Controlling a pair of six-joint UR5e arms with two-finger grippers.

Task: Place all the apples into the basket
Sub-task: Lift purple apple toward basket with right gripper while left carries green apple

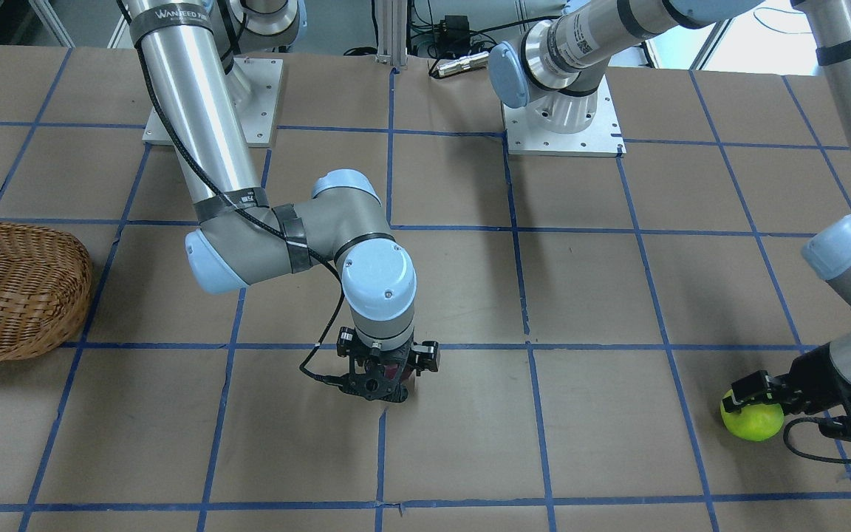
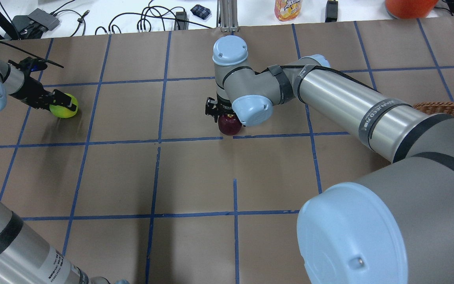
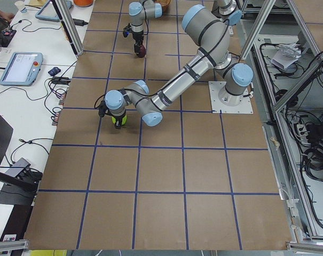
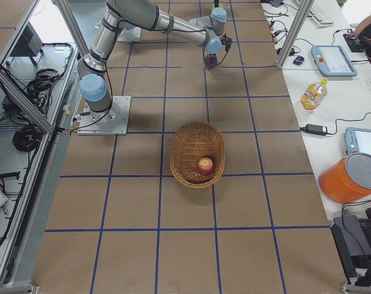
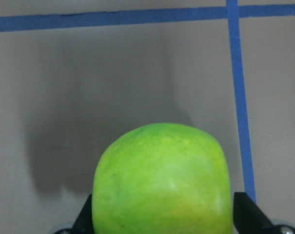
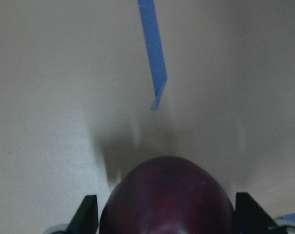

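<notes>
The yellow-green apple [image 1: 752, 423] sits near the table's left end, and my left gripper [image 2: 62, 103] is closing on it; in the left wrist view the fingers [image 5: 86, 217] are on both sides of the apple [image 5: 162, 180]. My right gripper [image 1: 388, 384] points straight down at mid-table, open around the dark maroon apple [image 2: 229, 124], which fills the space between the pads in the right wrist view [image 6: 167, 200]. The wicker basket [image 4: 184, 147] stands towards the table's right end with the red apple [image 4: 205, 165] inside it.
The two arm base plates [image 1: 211, 111] [image 1: 603, 133] stand at the robot's side of the table. Blue tape lines grid the brown table top. A side bench holds an orange container [image 4: 357, 177], a bottle [image 4: 312, 94] and cables.
</notes>
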